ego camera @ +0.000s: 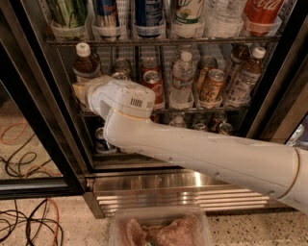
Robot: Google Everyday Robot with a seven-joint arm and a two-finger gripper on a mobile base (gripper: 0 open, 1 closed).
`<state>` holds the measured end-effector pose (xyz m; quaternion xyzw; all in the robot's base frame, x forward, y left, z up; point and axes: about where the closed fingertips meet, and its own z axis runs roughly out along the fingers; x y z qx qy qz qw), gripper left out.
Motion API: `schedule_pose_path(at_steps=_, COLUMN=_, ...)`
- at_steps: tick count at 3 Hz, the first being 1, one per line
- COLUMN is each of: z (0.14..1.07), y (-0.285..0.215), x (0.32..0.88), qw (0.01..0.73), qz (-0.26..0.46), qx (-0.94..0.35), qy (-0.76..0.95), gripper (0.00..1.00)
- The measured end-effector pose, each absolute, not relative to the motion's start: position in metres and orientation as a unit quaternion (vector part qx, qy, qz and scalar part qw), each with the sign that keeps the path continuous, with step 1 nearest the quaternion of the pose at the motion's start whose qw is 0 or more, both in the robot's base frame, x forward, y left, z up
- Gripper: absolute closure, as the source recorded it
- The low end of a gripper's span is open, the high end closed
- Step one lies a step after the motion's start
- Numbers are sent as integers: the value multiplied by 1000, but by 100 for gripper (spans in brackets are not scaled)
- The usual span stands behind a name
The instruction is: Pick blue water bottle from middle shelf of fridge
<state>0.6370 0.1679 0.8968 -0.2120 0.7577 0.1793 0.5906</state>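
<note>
The brown bottle (86, 62) has a white cap and dark brown liquid. It stands at the left end of the middle shelf (202, 110) of the fridge (44, 101). Its lower body is hidden behind my gripper (81, 90), which is closed around it well below its shoulder. My white arm reaches in from the lower right, across the front of the lower rack. The bottle's base is hidden, so I cannot see whether it touches the rack.
On the same shelf are cans (154, 81), a clear water bottle (182, 79) and a second brown bottle with a white cap (244, 77) at the right. Tall cans and a Coca-Cola bottle (262, 14) stand above. A ribbed steel base (159, 187), a clear plastic tub (159, 228) and floor cables (24, 221) lie below.
</note>
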Motion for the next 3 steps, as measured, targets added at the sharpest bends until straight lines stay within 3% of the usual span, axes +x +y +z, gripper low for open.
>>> schedule_pose_path(at_steps=3, z=891, y=169, x=622, qw=575, qz=190, qx=-212, qy=767, gripper=100)
